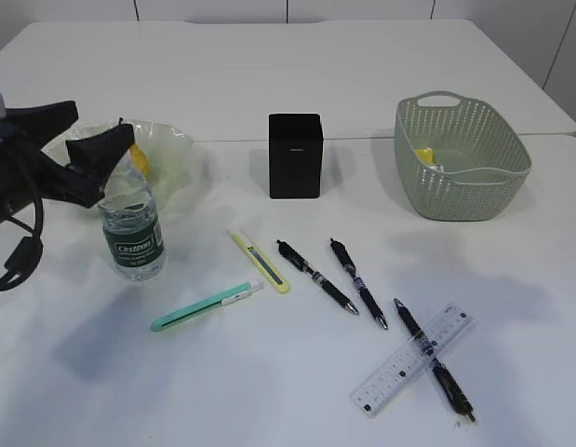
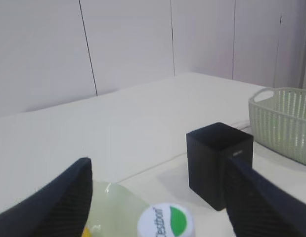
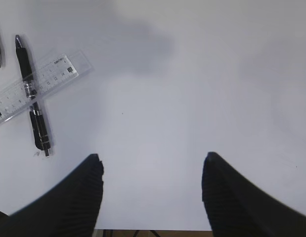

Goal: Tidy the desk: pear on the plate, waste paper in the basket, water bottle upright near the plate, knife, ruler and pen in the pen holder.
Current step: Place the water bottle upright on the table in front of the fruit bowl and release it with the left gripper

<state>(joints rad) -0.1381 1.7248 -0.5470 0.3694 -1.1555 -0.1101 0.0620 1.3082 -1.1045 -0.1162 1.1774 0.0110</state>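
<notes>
On the left of the exterior view, the water bottle [image 1: 132, 233] stands upright just in front of the plate [image 1: 167, 154], with the left gripper [image 1: 101, 154] spread wide at its cap. Farther right sit the pen holder [image 1: 296, 155] and the basket [image 1: 462, 158]; the ruler [image 1: 413, 372] lies near, over a pen [image 1: 435, 359].

From the left wrist, both fingers [image 2: 64, 202] flank the bottle's cap without touching.

From the right wrist, the right gripper [image 3: 152, 195] hangs open over bare desk [image 3: 192, 89].
</notes>
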